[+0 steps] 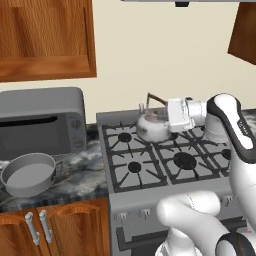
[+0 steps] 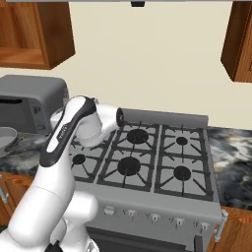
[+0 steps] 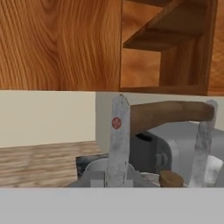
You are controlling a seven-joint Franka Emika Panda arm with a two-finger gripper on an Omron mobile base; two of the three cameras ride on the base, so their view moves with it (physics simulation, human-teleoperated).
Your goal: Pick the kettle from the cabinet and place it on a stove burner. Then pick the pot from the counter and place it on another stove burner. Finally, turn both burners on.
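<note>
The white arm (image 1: 225, 150) is seen rising from the lower right of the left base view, its wrist turned level toward centre frame; the gripper (image 1: 159, 119) is clamped closed.

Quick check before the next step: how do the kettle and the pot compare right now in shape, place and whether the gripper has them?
The kettle is small, rounded and shiny, with an arched handle; the pot is wide, shallow and matte grey. The kettle is over the stove's back, between the rear left and rear centre burners, held by the gripper at its handle; the pot sits untouched on the counter before the microwave. Both are upright metal cookware.
</note>
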